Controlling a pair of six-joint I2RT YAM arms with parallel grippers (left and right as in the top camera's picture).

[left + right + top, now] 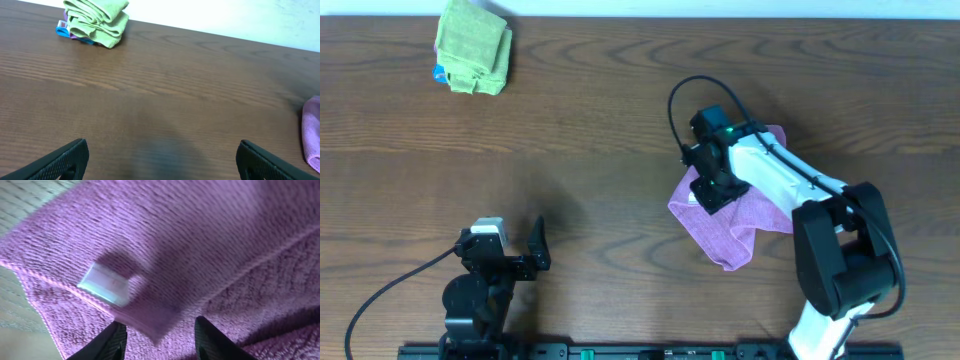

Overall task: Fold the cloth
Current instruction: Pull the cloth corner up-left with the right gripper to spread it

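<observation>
A purple cloth point(745, 215) lies partly folded and rumpled on the wooden table, right of centre. My right gripper point(712, 190) hovers just over its left part. In the right wrist view the cloth point(200, 235) fills the frame, and a loose corner with a white tag point(104, 284) hangs between the spread fingers point(160, 340); the fingers are apart and not clamped on it. My left gripper point(515, 258) sits open and empty near the front left, far from the cloth. Its wrist view shows the fingers point(162, 162) wide apart and the cloth's edge point(312, 132) at the far right.
A folded green cloth point(473, 45) lies at the back left on something blue; it also shows in the left wrist view point(95, 20). A black cable point(685, 95) loops above the right arm. The table's far edge point(720, 15) runs along the top.
</observation>
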